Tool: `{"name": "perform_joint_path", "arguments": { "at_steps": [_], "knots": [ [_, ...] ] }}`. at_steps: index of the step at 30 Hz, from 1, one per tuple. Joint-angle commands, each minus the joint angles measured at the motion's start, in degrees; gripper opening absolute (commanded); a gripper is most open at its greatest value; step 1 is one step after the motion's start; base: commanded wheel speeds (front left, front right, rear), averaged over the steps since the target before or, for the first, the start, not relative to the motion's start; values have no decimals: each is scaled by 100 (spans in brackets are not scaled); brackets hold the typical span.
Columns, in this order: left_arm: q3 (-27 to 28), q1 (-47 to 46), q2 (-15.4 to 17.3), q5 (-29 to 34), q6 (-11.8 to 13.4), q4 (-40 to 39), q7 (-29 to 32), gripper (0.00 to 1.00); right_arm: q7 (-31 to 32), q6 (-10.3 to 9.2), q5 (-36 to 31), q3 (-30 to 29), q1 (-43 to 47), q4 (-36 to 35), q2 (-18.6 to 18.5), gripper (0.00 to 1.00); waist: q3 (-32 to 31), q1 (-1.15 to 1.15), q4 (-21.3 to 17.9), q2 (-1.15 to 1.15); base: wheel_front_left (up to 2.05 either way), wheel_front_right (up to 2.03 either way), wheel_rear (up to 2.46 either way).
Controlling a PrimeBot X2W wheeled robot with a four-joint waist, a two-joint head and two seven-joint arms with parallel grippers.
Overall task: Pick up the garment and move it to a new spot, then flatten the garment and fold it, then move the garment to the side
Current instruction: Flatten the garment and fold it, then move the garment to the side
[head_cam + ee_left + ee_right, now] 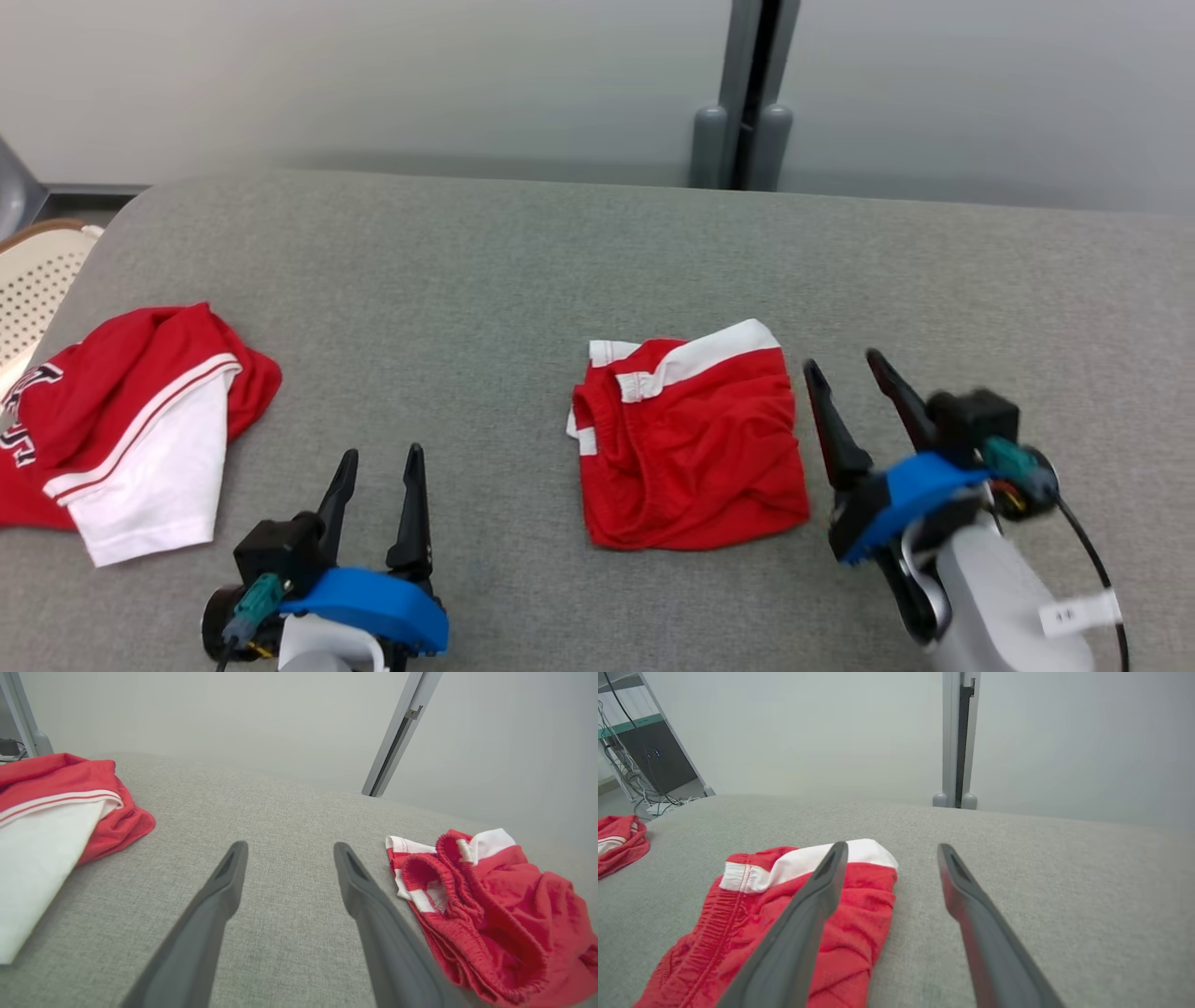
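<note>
The garment is a pair of red shorts with white trim, lying folded into a rough square on the grey table, a little right of centre. My right gripper stands open just off its right edge, fingers apart and empty. In the right wrist view the garment lies under and left of the right gripper. My left gripper is open and empty over bare table, left of the garment. The left wrist view has the left gripper with the garment to its right.
A crumpled red and white jersey lies at the table's left edge, also seen as the jersey and the jersey. A perforated pale chair stands beyond that edge. A grey post rises behind the table.
</note>
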Motion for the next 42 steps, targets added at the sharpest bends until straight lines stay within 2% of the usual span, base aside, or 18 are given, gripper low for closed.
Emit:
{"name": "perform_joint_path", "arguments": {
  "at_steps": [1,7,12,23,32,34,37,38,42],
  "knots": [
    [41,93,1,81,12,-63,-3,100,-21,0,-86,-118,299,-124,-7,100,-72,0,-105,0,0,0,0],
    [33,539,2,268,49,-330,-3,100,-23,0,-159,-572,1177,-493,-7,100,-186,0,-318,0,0,0,0],
    [-73,727,4,263,67,-385,-3,100,-22,0,-111,-638,1474,-557,-7,100,-227,0,-385,0,0,0,0],
    [-223,498,2,204,27,-282,-3,100,-23,0,-416,-69,1003,-136,-9,100,-38,0,-135,0,0,0,0],
    [-216,496,1,170,-10,-216,-3,100,-23,0,-825,113,775,151,-10,100,92,0,89,0,0,0,0],
    [-215,461,1,161,-5,-213,-3,100,-23,0,-817,140,770,217,-9,51,111,0,116,0,0,0,0],
    [-209,456,1,132,-9,-214,-2,100,-23,0,-769,165,739,280,-10,20,136,0,139,0,0,0,0],
    [-206,451,1,127,-10,-215,-2,100,-23,0,-731,166,726,306,-10,0,142,0,142,0,0,0,0],
    [-196,430,1,121,-15,-200,-3,100,-24,0,-611,184,723,446,-10,0,160,0,124,0,0,0,0]
  ]
}}
